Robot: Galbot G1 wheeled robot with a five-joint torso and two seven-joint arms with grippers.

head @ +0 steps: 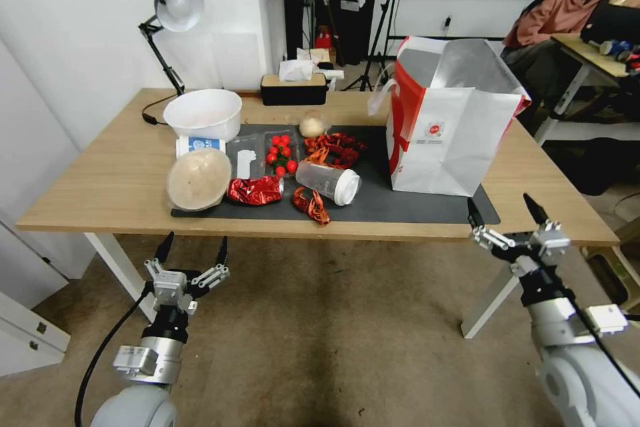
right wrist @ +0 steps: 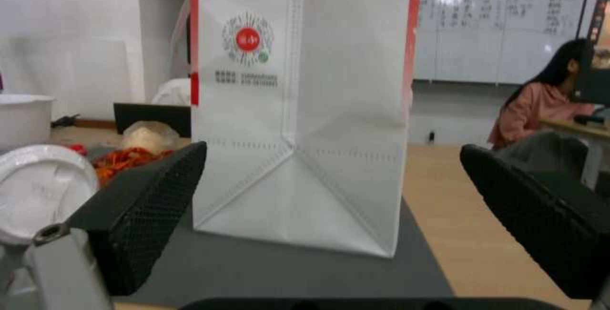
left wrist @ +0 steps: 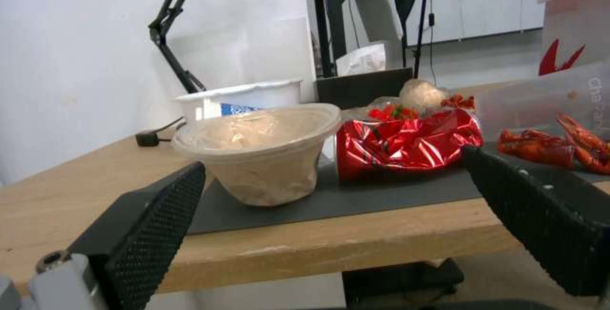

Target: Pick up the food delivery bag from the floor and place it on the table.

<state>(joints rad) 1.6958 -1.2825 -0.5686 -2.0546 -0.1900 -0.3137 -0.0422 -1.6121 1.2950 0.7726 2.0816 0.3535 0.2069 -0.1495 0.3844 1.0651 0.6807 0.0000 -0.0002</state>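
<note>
The food delivery bag (head: 448, 127), white with red side panels and silver lining, stands upright on the right end of the dark grey mat (head: 427, 205) on the light-wood table (head: 100, 180). Its round red logo faces the right wrist view, where the bag (right wrist: 305, 109) rises close ahead. My right gripper (head: 508, 210) hangs open in front of the table's near edge, below the bag and apart from it. My left gripper (head: 193, 248) is open too, low before the table's left part, above the floor (head: 333, 333). Both hold nothing.
On the mat lie a covered bowl (head: 199, 179), a crushed red can, a tipped cup with white lid (head: 328, 183), crayfish (head: 333, 149) and a tomato tray (head: 281, 152). A white tub (head: 203, 113), a desk lamp (head: 170, 20) and a tissue box (head: 293, 88) stand behind.
</note>
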